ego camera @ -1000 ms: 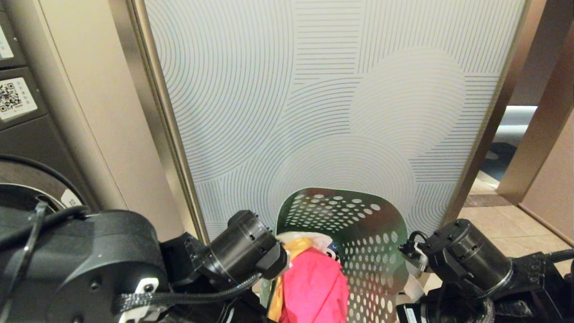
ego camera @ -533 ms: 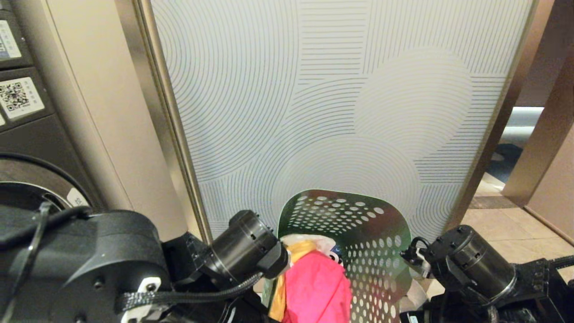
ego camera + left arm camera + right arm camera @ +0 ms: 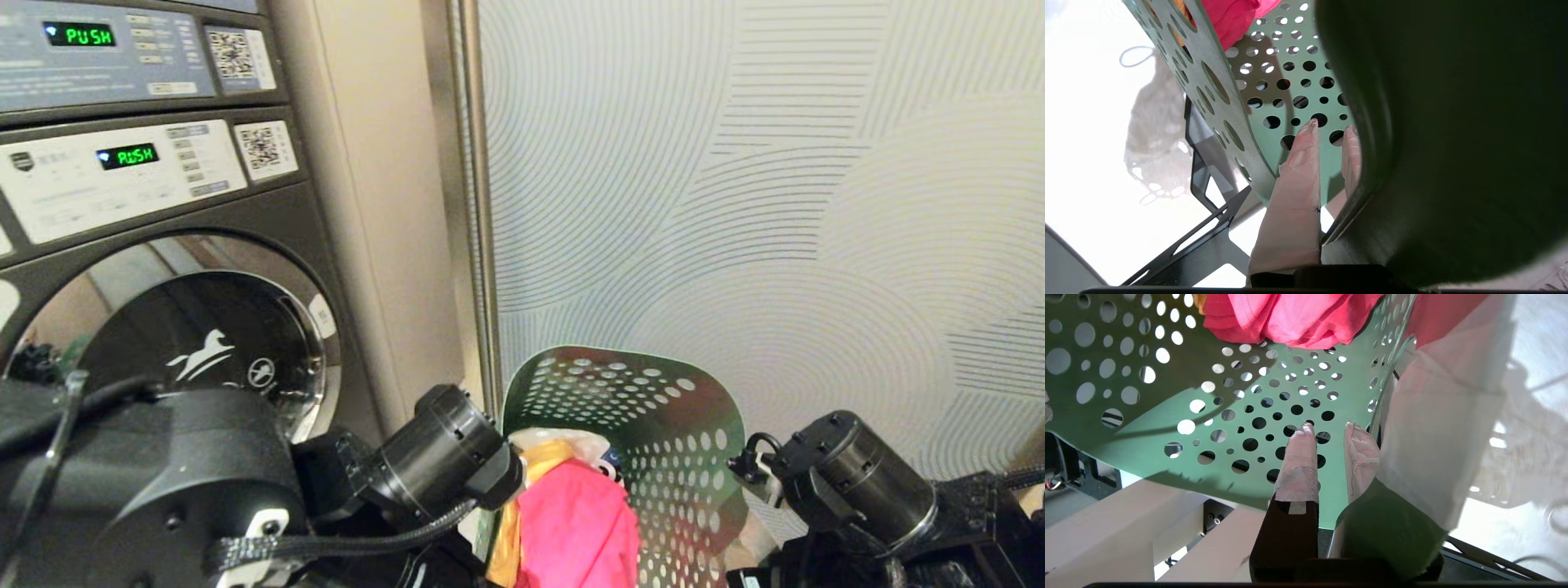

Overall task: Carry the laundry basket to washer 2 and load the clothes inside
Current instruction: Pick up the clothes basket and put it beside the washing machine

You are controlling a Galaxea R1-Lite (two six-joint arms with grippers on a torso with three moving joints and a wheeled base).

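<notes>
Carry underway: left gripper (image 3: 1331, 128) and right gripper (image 3: 1329, 430) each have fingers clamped on a wall of the laundry basket (image 3: 653, 400). The clothes (image 3: 571, 523) lie inside. Loading not begun; the nearby washer (image 3: 196, 327) shows no number.

Curve-lined wall panel (image 3: 735, 204) (beige pillar (image 3: 375, 204) beside)

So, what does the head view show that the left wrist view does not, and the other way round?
Only the head view shows a dark grey washer with a horse mark on its glass door, its green display, and the patterned wall panel. Only the left wrist view shows the left tool shut on the wall of the green basket, with taped fingers. Both show the basket and the pink garment inside it.
</notes>
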